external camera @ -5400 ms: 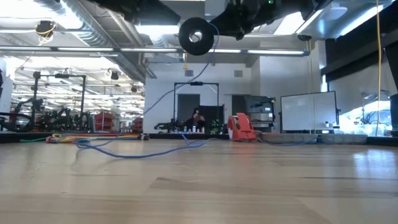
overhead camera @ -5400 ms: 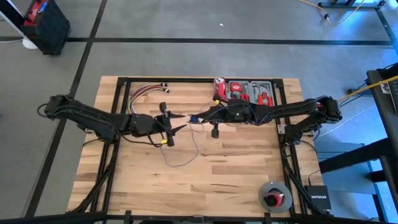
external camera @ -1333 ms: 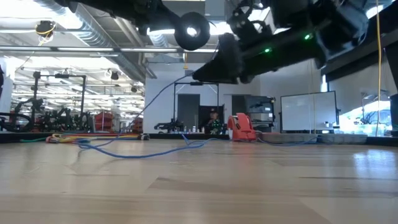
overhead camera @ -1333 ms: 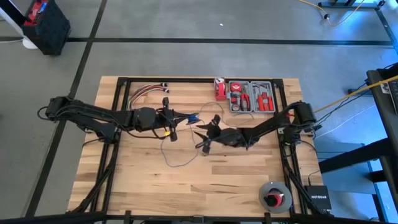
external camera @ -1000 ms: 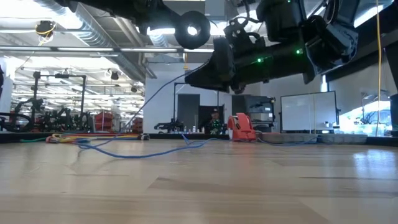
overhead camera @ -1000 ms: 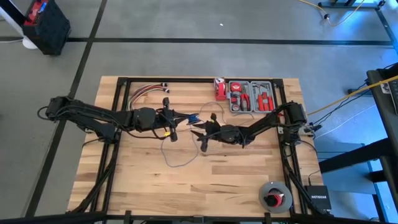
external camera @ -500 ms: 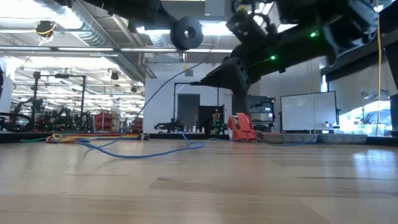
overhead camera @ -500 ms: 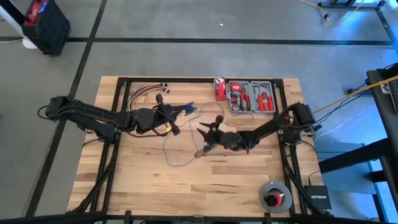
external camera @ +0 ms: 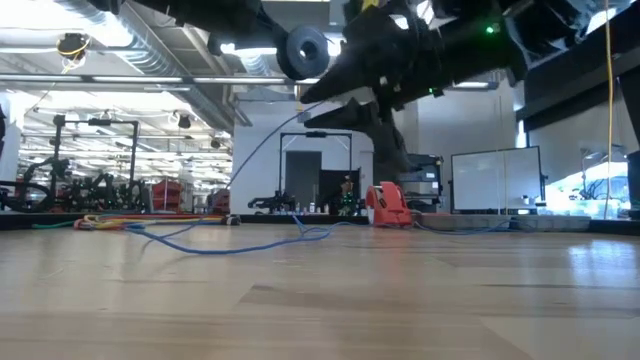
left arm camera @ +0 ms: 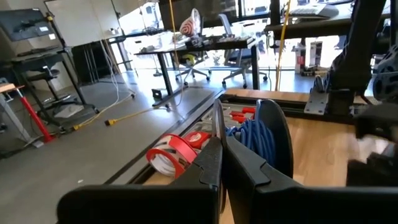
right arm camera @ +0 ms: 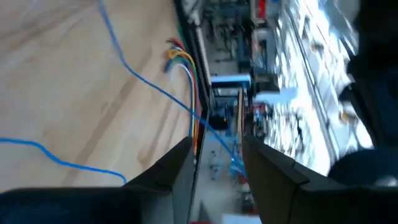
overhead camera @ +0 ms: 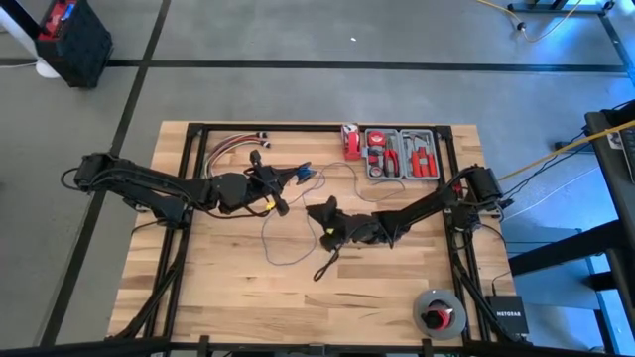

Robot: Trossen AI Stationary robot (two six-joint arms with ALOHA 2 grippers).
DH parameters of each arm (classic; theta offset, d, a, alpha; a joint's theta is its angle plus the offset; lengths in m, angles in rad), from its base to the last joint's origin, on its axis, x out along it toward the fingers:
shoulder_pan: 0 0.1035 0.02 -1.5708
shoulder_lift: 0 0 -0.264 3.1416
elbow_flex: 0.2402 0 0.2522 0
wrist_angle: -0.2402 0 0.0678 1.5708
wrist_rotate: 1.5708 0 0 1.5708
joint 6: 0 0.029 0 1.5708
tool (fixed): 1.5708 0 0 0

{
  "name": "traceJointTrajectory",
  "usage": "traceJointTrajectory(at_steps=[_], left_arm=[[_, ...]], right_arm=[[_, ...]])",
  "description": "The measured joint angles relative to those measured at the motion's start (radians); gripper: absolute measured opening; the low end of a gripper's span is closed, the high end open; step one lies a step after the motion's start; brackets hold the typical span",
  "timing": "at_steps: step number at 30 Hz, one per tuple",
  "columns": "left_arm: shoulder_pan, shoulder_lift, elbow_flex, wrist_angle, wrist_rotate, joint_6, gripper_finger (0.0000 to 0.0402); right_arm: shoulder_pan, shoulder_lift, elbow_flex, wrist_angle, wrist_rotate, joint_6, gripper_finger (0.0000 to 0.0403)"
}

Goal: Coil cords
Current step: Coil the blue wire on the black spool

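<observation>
The right gripper (overhead camera: 325, 241) hangs over mid-table, fingers spread, beside the loose blue cord (overhead camera: 281, 245) looping on the wood. Farther back, the left gripper (overhead camera: 291, 178) has its fingers pressed together on a black spool (left arm camera: 266, 134) wound with the cord

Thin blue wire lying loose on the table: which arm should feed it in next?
Probably the right. Its gripper is open and empty, beside the thin blue wire. The left gripper is shut on the black spool, already wound with wire.
</observation>
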Motion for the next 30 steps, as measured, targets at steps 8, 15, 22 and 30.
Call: traceJointTrajectory(at_steps=[8,15,22,30], left_arm=[[-0.002,0.000,0.000,-0.007,0.000,0.000,0.0003],[-0.002,0.000,0.000,-0.008,0.000,-0.001,0.0003],[0.002,0.000,0.000,-0.004,0.019,-0.034,0.0003],[0.019,0.031,0.000,0.063,0.093,-0.077,0.0003]], right_arm=[[-0.082,0.000,0.064,-0.056,0.023,-0.071,0.0142],[-0.112,0.000,0.088,-0.144,0.005,-0.077,0.0096],[-0.109,0.000,0.088,-0.158,-0.082,0.017,0.0015],[-0.140,0.000,0.088,-0.105,-0.201,0.171,0.0008]])
